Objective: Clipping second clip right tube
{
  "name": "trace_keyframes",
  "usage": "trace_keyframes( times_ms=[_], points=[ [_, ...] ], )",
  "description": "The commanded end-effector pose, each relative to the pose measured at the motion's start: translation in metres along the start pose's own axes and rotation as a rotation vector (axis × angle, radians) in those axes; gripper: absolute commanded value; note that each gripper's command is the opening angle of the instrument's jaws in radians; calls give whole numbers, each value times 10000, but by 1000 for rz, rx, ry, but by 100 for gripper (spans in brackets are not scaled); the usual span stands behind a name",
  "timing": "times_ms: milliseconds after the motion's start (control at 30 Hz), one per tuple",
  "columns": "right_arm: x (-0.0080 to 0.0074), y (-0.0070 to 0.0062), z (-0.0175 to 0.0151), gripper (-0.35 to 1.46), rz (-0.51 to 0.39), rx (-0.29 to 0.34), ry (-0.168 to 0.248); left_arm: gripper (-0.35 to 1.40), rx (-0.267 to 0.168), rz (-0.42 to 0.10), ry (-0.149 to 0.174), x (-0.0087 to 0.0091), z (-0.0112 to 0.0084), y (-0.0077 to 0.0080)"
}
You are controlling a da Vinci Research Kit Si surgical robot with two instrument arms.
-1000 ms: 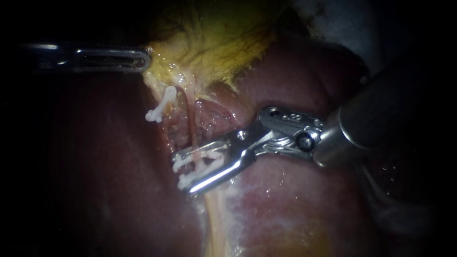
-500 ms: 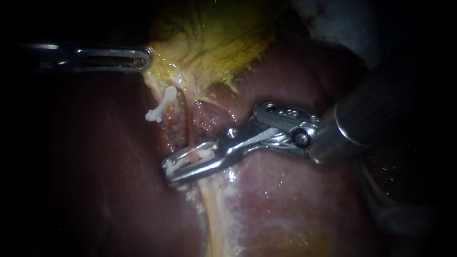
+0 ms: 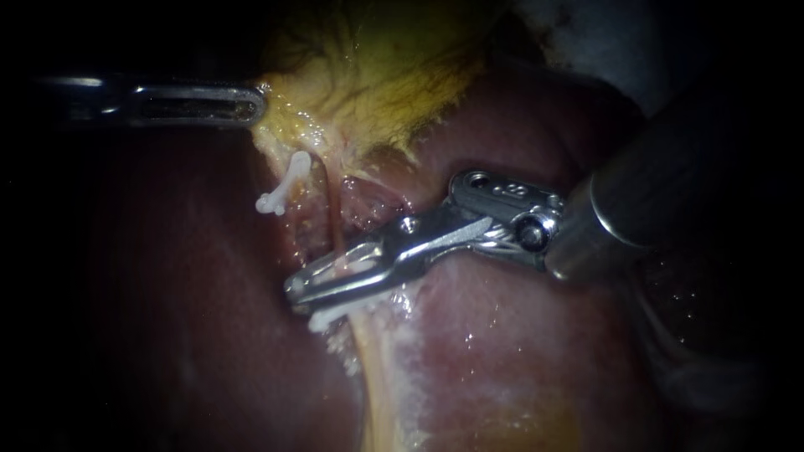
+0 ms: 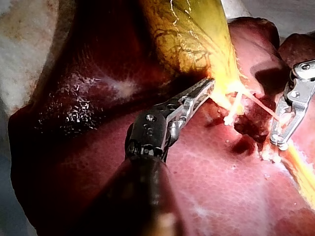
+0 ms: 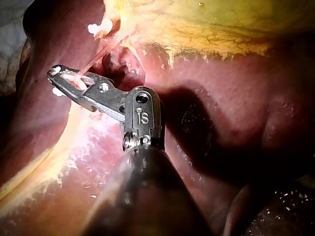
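Clamped on the clip round the right tube with the right instrument, could totally rip it by tugging sideways.

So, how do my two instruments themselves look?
The left silver metal instrument has long narrow toothed jaws, a dark wrist block with round pins and a dark shaft. The right silver metal instrument has slotted jaws, a shiny hinged wrist with pins, thin cables and small engraved marks, and a grey shaft.

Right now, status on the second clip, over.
Left instrument shut on gallbladder. Right instrument shut on second clip around right tube. Another clip just below it. Nothing in the way.
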Motion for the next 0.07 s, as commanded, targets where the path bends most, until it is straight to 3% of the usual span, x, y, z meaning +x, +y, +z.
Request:
trace_keyframes(
  times_ms=[33,67],
  points=[
    [0,0,0,-35,0,-1,-2,-35,0,0,0,0,0,0],
    [0,0,-1,-35,0,-4,-8,-35,0,0,0,0,0,0]
  ],
)
